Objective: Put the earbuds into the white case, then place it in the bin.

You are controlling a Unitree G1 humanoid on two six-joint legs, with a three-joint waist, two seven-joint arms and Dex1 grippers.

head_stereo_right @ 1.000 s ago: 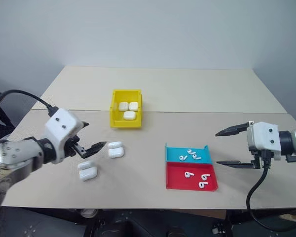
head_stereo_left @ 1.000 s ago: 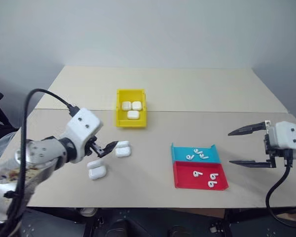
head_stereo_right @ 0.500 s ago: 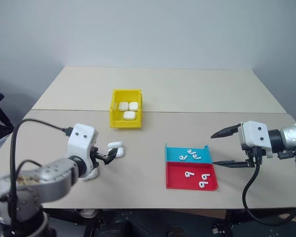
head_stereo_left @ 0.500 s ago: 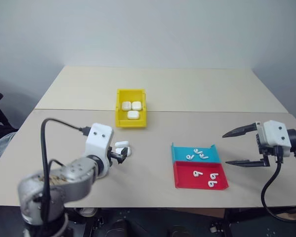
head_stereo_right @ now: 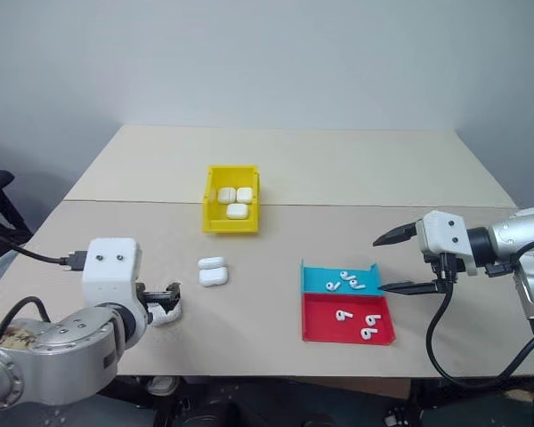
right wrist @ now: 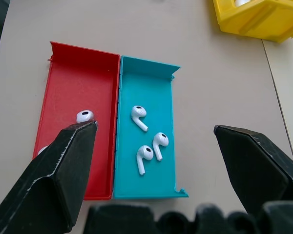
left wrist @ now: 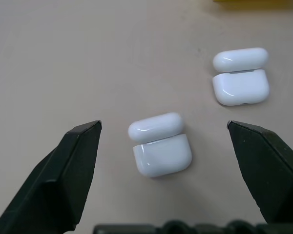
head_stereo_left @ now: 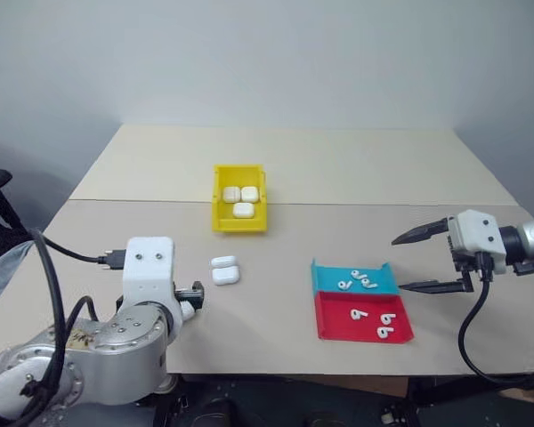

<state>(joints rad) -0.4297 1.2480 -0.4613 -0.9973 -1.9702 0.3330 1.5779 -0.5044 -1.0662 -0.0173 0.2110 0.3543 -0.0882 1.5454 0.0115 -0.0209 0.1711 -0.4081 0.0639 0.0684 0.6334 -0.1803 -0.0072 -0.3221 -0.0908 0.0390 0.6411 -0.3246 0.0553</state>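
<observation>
Two white cases lie with lids open on the table's left part. The nearer case (left wrist: 162, 156) sits between the wide-open fingers of my left gripper (left wrist: 163, 126), untouched; the farther case (head_stereo_left: 224, 270) lies beyond it. The yellow bin (head_stereo_left: 240, 218) stands behind them, holding three closed cases. Earbuds (right wrist: 146, 139) lie in the blue tray (head_stereo_left: 325, 277), and more earbuds (head_stereo_left: 380, 322) lie in the red tray (head_stereo_left: 338, 329). My right gripper (head_stereo_left: 420, 260) hovers open just right of the blue tray, holding nothing.
The blue and red trays sit one behind the other near the table's front right. A black cable hangs from each wrist. A seam runs across the table under the bin (right wrist: 254, 19). Bare tabletop lies between the cases and the trays.
My left arm has swung back toward me and lowered, so its open gripper now frames the nearer case. My right gripper has moved left, closer to the trays, still open.
</observation>
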